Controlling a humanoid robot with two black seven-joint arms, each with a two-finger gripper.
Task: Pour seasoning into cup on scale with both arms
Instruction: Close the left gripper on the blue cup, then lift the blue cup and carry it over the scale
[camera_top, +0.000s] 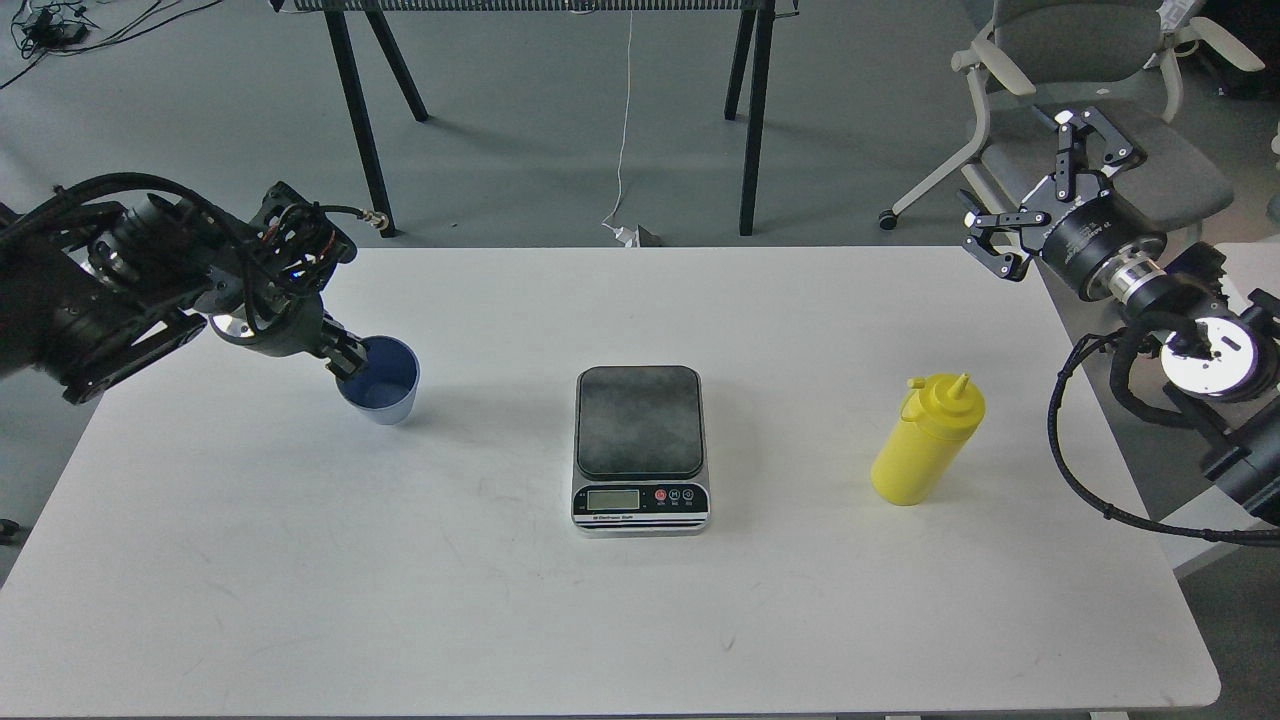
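Observation:
The light blue cup (385, 385) is at the table's left, tilted, and seems to hang just above the tabletop. My left gripper (348, 358) is shut on the cup's left rim, one finger inside it. The scale (640, 420) sits at the table's middle with a bare dark platform. The yellow seasoning bottle (925, 445) stands upright to the right of the scale. My right gripper (1032, 185) is open and empty, held high beyond the table's far right corner, well apart from the bottle.
The white table (600, 620) reaches to the front edge. A grey office chair (1090, 60) stands behind the right gripper. Black legs of another table (360, 130) and a hanging white cable (625, 120) are beyond the far edge.

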